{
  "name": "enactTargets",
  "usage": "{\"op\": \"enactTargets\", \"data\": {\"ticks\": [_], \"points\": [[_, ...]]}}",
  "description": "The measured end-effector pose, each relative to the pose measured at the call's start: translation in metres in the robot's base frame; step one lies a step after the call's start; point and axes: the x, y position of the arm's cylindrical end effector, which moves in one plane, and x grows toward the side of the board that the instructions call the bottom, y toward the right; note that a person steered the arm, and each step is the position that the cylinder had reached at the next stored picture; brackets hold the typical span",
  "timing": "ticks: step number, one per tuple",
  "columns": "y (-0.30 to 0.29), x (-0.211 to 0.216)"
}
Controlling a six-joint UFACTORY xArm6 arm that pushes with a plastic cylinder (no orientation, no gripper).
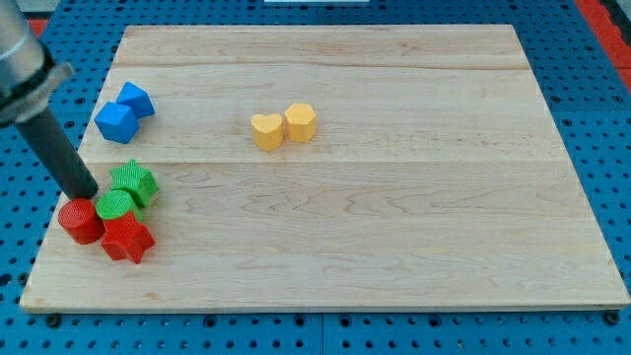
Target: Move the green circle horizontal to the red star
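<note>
The green circle (115,205) is a short, flat-topped round block in bright green, its top face lighter than its side wall. It sits near the counter's (394,227) left edge, toward the bottom-left corner, in a tight cluster: the green star (134,182) touches it on the upper right, the red star (127,238) sits just below it and touching, and the red circle (81,220) lies just to its left. The red star is a chunky, deep red piece, the nearest of the group to the counter's bottom edge.

My tip (85,194) rests between the red circle and the green circle, at the upper-left side of the green circle, the dark rod slanting up toward the view's top-left. There is no gripper on this arm, so nothing is held; the rod only stands against the blocks.

Counted: two green blocks, two red blocks, two blue blocks and two yellow blocks. The blue blocks (124,110) touch each other near the left edge, above the cluster. The yellow blocks (284,126), one heart-shaped, sit side by side toward the counter's middle, nearer its top edge.
</note>
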Motion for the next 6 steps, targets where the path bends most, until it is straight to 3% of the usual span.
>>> {"op": "enactTargets", "data": {"ticks": [4, 6], "points": [[0.140, 0.013], [0.138, 0.044]]}}
